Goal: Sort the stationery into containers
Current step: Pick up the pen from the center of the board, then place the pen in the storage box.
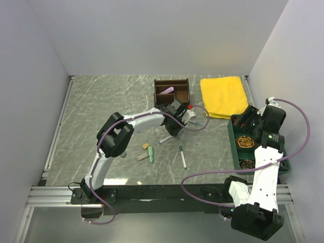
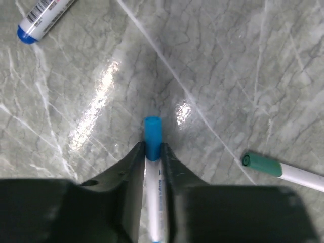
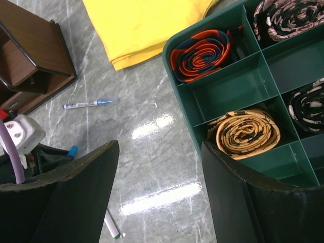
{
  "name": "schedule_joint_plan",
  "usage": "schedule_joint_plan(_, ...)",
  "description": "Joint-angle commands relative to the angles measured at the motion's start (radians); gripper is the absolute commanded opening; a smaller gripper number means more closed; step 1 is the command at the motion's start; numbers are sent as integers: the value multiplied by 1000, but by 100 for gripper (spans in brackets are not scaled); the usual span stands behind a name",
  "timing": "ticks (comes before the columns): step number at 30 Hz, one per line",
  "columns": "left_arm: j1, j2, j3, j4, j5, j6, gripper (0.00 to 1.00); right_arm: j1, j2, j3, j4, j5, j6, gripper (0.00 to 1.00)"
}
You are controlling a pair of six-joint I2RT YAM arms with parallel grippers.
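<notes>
Looking down past the right tool (image 3: 159, 147), fingers (image 3: 76, 192) spread wide apart. Got the dark green tray (image 3: 238, 91) with four coiled bands sitting in separate compartments: orange-navy band (image 3: 202, 50), yellow band (image 3: 248, 134), black-pink band (image 3: 288, 17), black-white band (image 3: 306, 106). Just beside the tray's upper-left corner, a yellow cloth (image 3: 147, 25). Well left of the tray, a slim white pen with a blue end (image 3: 88, 104) flat on the table (image 3: 152, 167), and further left again a brown wooden organiser (image 3: 30, 55).

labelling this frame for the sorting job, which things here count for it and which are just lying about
For the job: blue-capped pen, green-capped pen, blue-tipped pen, erasers, wooden organiser, green tray.
Just lying about: yellow cloth, coiled bands already in the tray.
</notes>
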Motion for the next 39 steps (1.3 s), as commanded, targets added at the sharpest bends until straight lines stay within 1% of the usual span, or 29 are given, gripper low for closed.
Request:
schedule_joint_plan(1,-3,57,21,-45,46,3,11,5,-20,-8,17,16,-5,74)
schedule_joint_plan(3,-4,59,35,-82,73,14,2,5,-19,-1,16,21,-6,74)
schedule_joint_plan(4,-2,53,61,-97,121,28,1,7,-17,2,16,26,-8,74)
schedule_joint_plan(6,-2,22,78,-106,152,51,1,5,-12,11,17,29,-11,74)
schedule_joint_plan(8,12,-82,47,-64,220,74,1,5,-8,20,14,32,-11,74)
schedule_joint_plan(9,19,-122,33,-7,234,79,1,5,-6,25,14,30,-11,74)
schedule_joint_plan(10,44,-193,10,22,259,88,1,5,-6,26,13,32,-11,74)
schedule_joint_plan(11,61,-226,0,45,359,106,1,5,-6,28,13,33,-11,74)
schedule_joint_plan(13,108,-316,-58,157,440,151,1,5,-6,26,17,36,-8,74)
schedule_joint_plan(14,127,-341,-83,200,505,160,1,5,-9,25,19,36,-8,74)
schedule_joint_plan(16,174,-392,-120,280,582,227,1,4,-14,20,23,35,-2,74)
schedule_joint_plan(17,191,-400,-123,283,689,268,1,4,-14,16,23,30,0,74)
schedule_joint_plan(18,205,-404,-123,282,719,349,1,5,-17,14,26,27,1,74)
schedule_joint_plan(20,236,-392,-111,274,762,402,1,4,-14,12,26,26,9,74)
schedule_joint_plan(21,248,-381,-100,260,826,474,1,5,-16,11,28,23,9,74)
schedule_joint_plan(23,277,-346,-79,262,868,508,1,4,-11,12,31,22,11,73)
schedule_joint_plan(27,311,-285,-40,265,931,640,1,4,-5,29,25,26,6,73)
schedule_joint_plan(33,351,-205,3,320,998,727,1,4,4,42,13,35,-6,74)
schedule_joint_plan(39,374,-136,45,380,1023,726,1,4,24,40,10,38,-12,74)
